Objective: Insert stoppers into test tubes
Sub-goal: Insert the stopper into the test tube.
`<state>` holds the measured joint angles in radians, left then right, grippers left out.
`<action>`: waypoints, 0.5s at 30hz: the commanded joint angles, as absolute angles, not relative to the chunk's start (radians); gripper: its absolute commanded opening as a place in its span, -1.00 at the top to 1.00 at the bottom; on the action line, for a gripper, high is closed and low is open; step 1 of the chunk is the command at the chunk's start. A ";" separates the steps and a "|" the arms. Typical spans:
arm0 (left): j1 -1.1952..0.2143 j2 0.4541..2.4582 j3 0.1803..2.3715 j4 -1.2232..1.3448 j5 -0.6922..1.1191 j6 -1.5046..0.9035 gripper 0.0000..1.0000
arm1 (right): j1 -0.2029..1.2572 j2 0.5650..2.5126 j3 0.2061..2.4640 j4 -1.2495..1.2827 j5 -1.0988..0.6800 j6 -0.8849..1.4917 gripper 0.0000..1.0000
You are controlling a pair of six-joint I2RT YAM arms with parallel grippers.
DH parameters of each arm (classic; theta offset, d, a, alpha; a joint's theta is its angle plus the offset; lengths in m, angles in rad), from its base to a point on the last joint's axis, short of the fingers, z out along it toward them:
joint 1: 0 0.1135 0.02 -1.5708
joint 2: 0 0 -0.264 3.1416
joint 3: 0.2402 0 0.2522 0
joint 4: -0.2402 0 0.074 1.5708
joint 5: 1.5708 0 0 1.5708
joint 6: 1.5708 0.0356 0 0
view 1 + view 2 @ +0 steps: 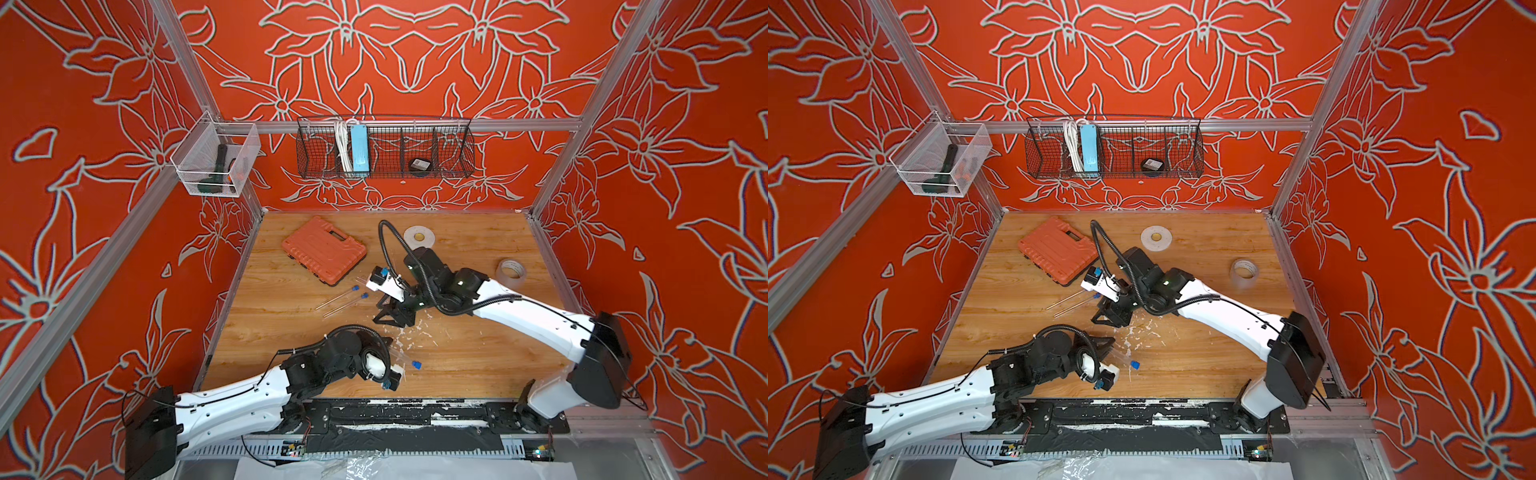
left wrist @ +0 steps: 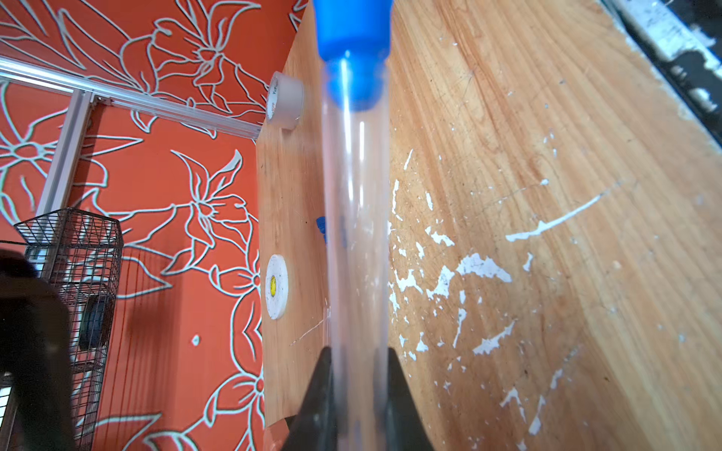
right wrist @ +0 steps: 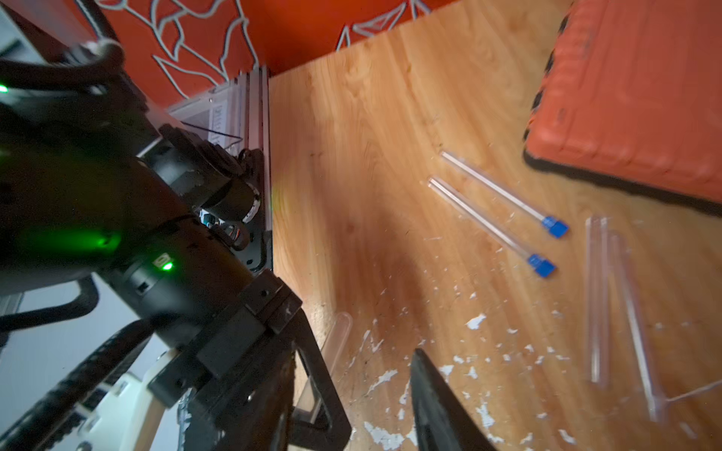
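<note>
Table (image 1: 457, 365): left tool (image 2: 357, 375) grips tube (image 2: 355, 234), stopper (image 2: 353, 47) inside.

My left arm (image 1: 232, 405) and right arm (image 1: 536, 316) have white shells with black joints. A ribbed black cable (image 1: 381, 243) loops at each wrist, and small green lights (image 3: 167, 266) glow on the joints.

Closed in on three sides by red walls (image 1: 415, 62), patterned with grey flower outlines. Edged with silver rails (image 1: 519, 124). Hung with a black wire basket (image 1: 453, 153) at the back, a white mesh basket (image 1: 193, 178) by the left corner. Below, a wooden desk (image 1: 478, 365) flecked white.
</note>
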<state>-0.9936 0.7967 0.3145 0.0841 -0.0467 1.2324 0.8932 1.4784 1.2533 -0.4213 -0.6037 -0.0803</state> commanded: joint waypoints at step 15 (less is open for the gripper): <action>-0.884 0.782 0.348 0.470 0.140 0.470 1.00 | 0.494 0.879 0.850 -0.189 -0.822 0.873 0.06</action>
<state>-0.8932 0.7929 0.3588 0.3325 0.0631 0.6807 0.4980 0.9051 0.8993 -0.3370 -0.6609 0.6025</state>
